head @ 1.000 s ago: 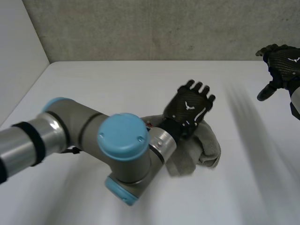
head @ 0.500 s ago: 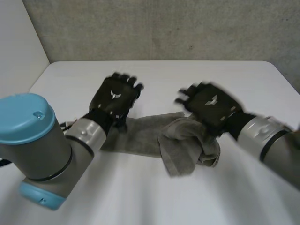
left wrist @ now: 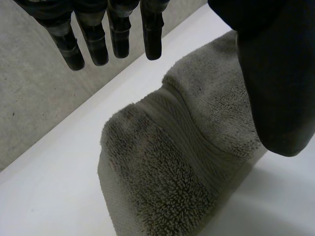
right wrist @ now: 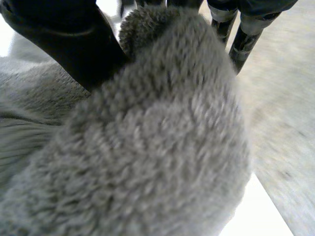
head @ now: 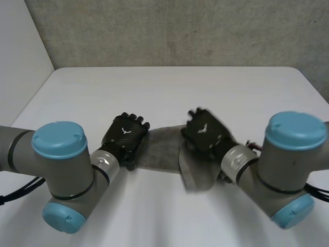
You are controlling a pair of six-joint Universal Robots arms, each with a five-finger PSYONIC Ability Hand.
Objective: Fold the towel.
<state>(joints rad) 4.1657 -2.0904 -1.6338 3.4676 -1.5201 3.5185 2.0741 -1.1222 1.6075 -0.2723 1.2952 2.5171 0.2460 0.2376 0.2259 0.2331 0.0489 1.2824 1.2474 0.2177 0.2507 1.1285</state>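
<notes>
In the head view a grey towel (head: 163, 146) lies crumpled on the white counter (head: 164, 87), stretched between the two robot hands. The left robot hand (head: 126, 135) rests palm down over the towel's one end, and the right robot hand (head: 205, 133) sits on the bunched, thicker end, where a flap of cloth hangs toward the robot. Both grey arms with light-blue caps reach in from the near side. In the left wrist view the left robot hand (left wrist: 270, 78) is spread apart: its fingers (left wrist: 113, 34) hang straight above the bare counter (left wrist: 49, 196) beyond the towel's edge, clear of the cloth, while the thumb lies over the towel (left wrist: 162, 162), whose doubled end with its woven band sits under the palm. In the right wrist view a thick hump of towel (right wrist: 157, 147) bulges up right under the palm of the right robot hand (right wrist: 69, 39); I cannot tell whether that hand clamps the cloth. A strip of counter (right wrist: 266, 216) shows beside the hump.
</notes>
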